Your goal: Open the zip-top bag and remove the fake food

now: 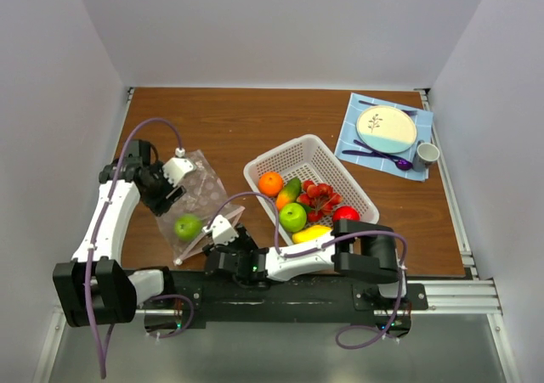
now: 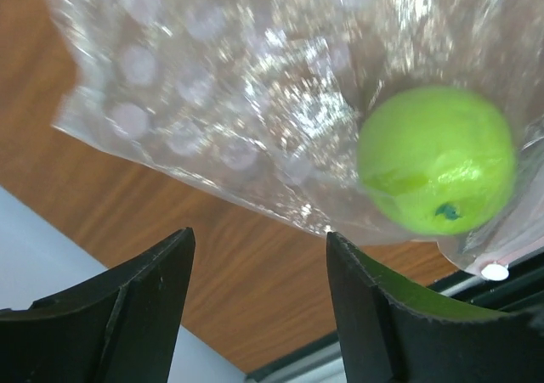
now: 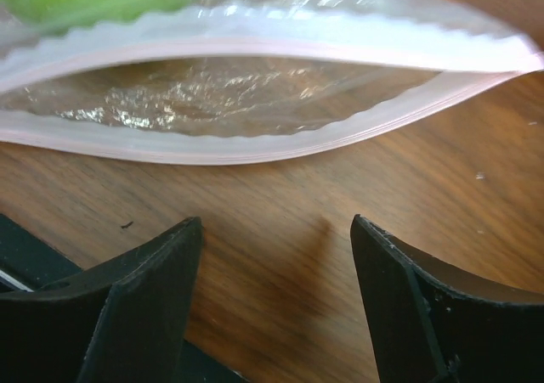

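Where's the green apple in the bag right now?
Top view: the green apple lies inside the clear bag on the table's left, near the front edge, left of the white basket.

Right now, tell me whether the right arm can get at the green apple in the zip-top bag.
Probably yes: the mouth of the zip-top bag gapes toward the open right claw, only bare table between, and the green apple lies inside.

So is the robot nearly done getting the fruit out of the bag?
Not yet. Done: the zip-top bag gapes open at its pink mouth, and several fruits sit in the white basket. In hand: nothing; the left gripper and right gripper are open and empty beside the bag. Left: one green apple is inside it.
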`<action>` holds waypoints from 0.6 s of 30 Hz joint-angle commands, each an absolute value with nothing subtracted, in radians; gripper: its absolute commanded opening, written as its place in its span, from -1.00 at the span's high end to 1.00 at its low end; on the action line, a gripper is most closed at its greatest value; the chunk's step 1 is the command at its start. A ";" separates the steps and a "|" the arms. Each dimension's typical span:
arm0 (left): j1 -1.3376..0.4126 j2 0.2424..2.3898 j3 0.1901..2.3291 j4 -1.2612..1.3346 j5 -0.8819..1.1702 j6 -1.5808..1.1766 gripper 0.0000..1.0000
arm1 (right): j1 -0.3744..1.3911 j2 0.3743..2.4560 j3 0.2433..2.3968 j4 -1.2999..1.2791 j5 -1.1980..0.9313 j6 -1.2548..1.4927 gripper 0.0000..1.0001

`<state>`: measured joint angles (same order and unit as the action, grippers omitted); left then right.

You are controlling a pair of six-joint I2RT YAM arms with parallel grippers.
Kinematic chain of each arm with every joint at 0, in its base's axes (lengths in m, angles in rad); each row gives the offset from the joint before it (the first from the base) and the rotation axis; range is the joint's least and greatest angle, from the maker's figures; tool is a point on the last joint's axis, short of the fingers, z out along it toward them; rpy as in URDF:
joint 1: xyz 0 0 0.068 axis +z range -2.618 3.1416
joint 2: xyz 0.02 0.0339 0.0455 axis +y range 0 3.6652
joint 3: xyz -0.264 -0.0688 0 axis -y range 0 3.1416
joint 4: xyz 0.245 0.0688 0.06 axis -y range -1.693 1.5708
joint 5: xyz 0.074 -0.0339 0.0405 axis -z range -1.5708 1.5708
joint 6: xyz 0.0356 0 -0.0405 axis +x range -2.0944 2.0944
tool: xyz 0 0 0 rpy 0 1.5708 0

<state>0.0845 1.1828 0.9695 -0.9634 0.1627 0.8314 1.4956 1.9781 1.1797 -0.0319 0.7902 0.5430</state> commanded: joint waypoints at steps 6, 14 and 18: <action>0.095 1.219 0.867 -0.758 0.094 0.759 -0.31 | 1.506 1.930 1.229 0.052 0.833 0.520 -0.41; 0.078 1.345 0.914 -0.762 0.161 0.719 -0.27 | 1.506 1.973 1.273 0.078 0.816 0.470 -0.39; 0.026 1.333 0.876 -0.793 0.163 0.738 -0.26 | 1.505 2.011 1.330 0.060 0.813 0.442 -0.39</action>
